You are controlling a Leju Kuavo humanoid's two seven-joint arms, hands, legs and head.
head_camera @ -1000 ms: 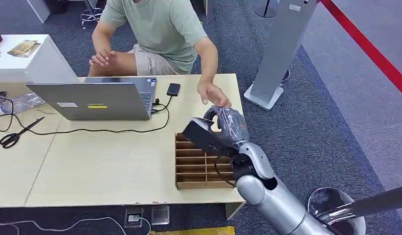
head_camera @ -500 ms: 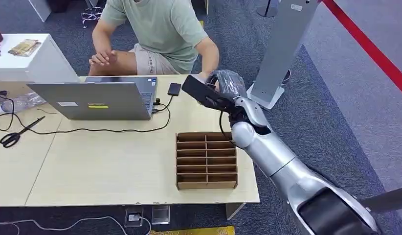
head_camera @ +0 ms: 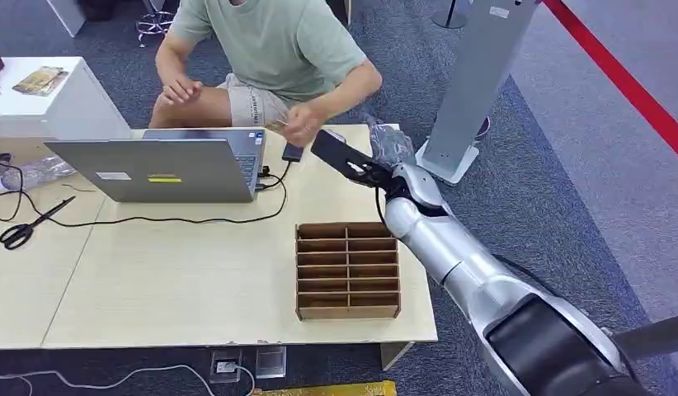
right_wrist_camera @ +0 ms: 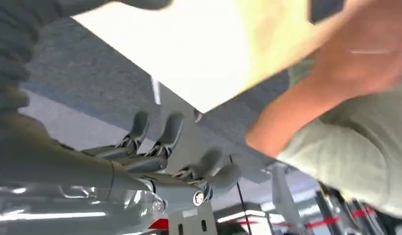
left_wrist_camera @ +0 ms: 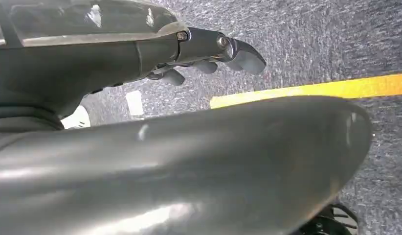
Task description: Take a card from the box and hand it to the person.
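Since the earlier pictures the right arm has swung from over the box toward the far edge of the tabletop [head_camera: 195,272], and the person's hand [head_camera: 301,128], which met the right hand [head_camera: 391,142] there half a second ago, has now drawn back toward the person's body. A thin, pale strip shows between that person's fingers; I judge it to be the card [head_camera: 278,124], though it is too small to be sure. If so, the handover looks done.

The right hand hangs over the tabletop near its far edge, well past the box and off to the laptop's side. In the right wrist view its fingers [right_wrist_camera: 165,134] stand apart and nothing lies between them, so it holds nothing. That fits a release: the arm stretches toward the person so the card can be taken without a reach.

The left hand [left_wrist_camera: 204,54] hangs by the robot's side over grey carpet, fingers curled loosely with nothing in them; I cannot tell whether they are fully closed.

The box [head_camera: 348,270], a brown divided tray, sits near the robot's side of the tabletop, well back from the right hand. Its slots look dark; I cannot make out any cards in them.

The laptop [head_camera: 154,169] and a phone [head_camera: 292,152] lie farther off.
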